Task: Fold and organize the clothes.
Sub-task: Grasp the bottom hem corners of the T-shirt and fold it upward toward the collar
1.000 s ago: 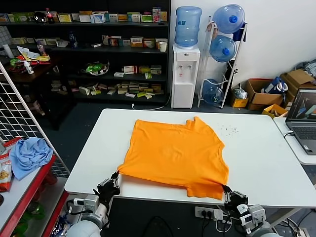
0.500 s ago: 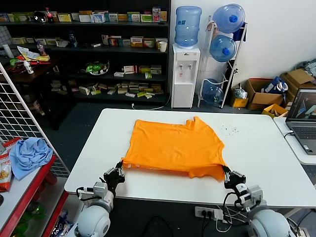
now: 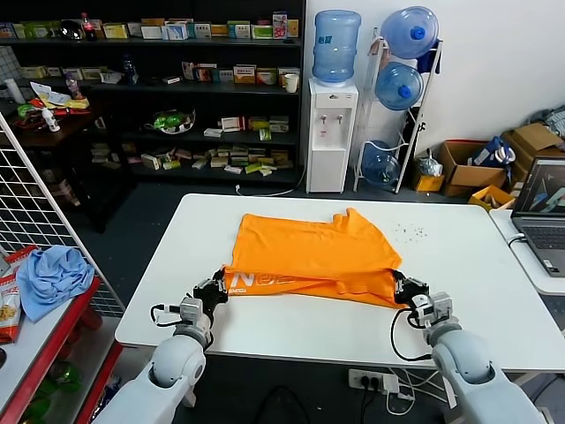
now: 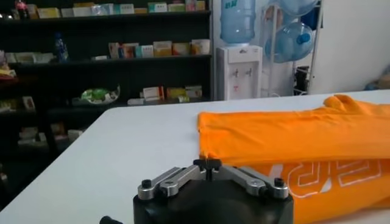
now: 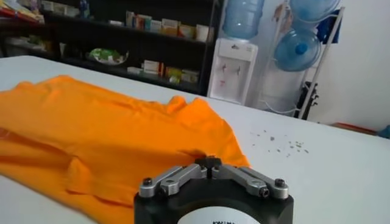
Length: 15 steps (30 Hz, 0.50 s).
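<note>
The orange T-shirt point(image 3: 309, 256) lies on the white table point(image 3: 459, 265), its near hem lifted and carried toward the far side, so pale lettering point(image 3: 265, 281) shows on the turned-up part. My left gripper point(image 3: 217, 289) is shut on the shirt's near left corner. My right gripper point(image 3: 400, 284) is shut on the near right corner. In the left wrist view the left gripper point(image 4: 208, 165) pinches the orange cloth point(image 4: 292, 137). In the right wrist view the right gripper point(image 5: 208, 162) pinches the cloth point(image 5: 109, 134).
A laptop point(image 3: 543, 216) sits on a side table at the right. A light blue cloth point(image 3: 53, 278) lies on a red rack at the left. Shelves, a water dispenser point(image 3: 332, 132) and boxes stand behind the table.
Both grippers have moved away from the near table edge toward the far side, carrying the shirt's near hem over the body. The lettering has come into view.
</note>
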{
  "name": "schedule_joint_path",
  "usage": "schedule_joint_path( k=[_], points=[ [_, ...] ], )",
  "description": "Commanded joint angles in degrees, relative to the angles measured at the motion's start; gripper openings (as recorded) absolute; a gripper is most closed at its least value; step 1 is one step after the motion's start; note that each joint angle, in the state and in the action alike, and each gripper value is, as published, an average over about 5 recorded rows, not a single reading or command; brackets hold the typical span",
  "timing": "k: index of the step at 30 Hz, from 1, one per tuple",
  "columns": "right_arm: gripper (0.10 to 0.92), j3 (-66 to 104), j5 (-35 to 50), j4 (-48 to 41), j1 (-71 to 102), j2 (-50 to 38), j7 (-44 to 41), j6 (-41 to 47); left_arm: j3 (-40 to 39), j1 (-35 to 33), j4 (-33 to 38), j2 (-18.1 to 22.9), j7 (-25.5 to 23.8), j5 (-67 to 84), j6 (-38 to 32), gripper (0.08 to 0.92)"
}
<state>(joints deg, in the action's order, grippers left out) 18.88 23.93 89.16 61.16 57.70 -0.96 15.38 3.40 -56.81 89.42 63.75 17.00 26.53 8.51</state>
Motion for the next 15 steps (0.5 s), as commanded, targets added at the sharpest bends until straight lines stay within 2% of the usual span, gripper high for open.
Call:
schedule_joint_path(
  k=[1,7,15],
  points=[
    [0.31,-1.68,1.83,0.48,-1.68,-0.01,0.69,3.64,-1.52,0.83,0.44,-0.74,-0.28,1.34,0.53,0.207],
    [0.475,1.0,3.27,10.09,6.45,-2.29,3.5,12.44,-1.15,-5.86,6.54,-2.44,0.93,3.68,1.59,0.38],
    [0.709,3.8,1.71,11.91,11.46,-2.94,3.66,13.68,-0.36,-7.04,6.8,-2.63,2.72,8.74,3.25,0.614]
  ],
)
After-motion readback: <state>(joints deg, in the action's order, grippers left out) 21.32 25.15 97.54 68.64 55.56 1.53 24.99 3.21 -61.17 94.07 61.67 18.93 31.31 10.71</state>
